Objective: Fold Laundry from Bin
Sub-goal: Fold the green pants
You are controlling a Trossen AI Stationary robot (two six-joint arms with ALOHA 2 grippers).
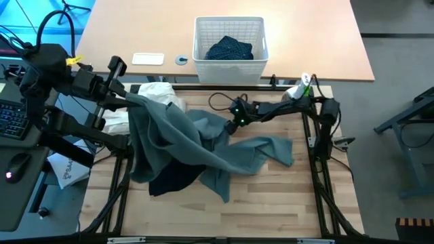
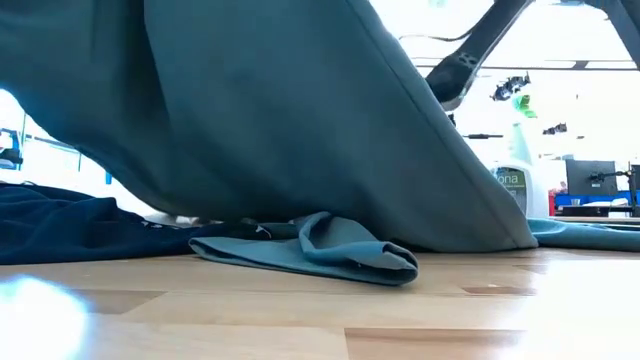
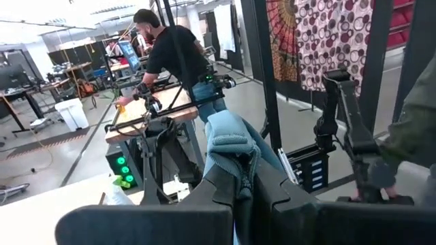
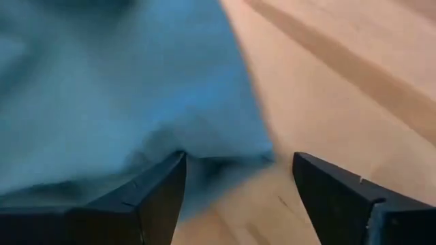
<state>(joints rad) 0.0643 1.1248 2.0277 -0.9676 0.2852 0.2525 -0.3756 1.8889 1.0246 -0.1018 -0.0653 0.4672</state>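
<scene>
A grey-green top (image 1: 196, 146) hangs from my left gripper (image 1: 129, 98), which is raised at the table's left and shut on it. The top slopes down like a tent, and its lower folds (image 2: 320, 250) and right end (image 1: 278, 150) lie on the wood. My right gripper (image 4: 238, 184) stands open over the top's edge, pointing slantwise down. One finger (image 4: 160, 187) is over an edge of the top, the other (image 4: 334, 194) over bare wood. The white bin (image 1: 229, 41) stands on the far table with dark dotted laundry (image 1: 229, 49) inside. My left gripper pinches a bunched fold of the top (image 3: 235, 153) between its two shut fingers (image 3: 272, 194). Several layers stick out past the fingertips. The fingers point about level, and the rest of the top hangs slack below them down to the table. I cannot tell whether my right gripper touches the top.
A white cloth (image 1: 163, 95) lies at the far left, beside the top. A dark navy piece (image 1: 173, 179) lies partly under the top. A spray bottle (image 1: 305, 85) stands at the far right corner. Bare wood (image 1: 271, 200) lies near and right. A person (image 3: 174, 54) works at another table beyond.
</scene>
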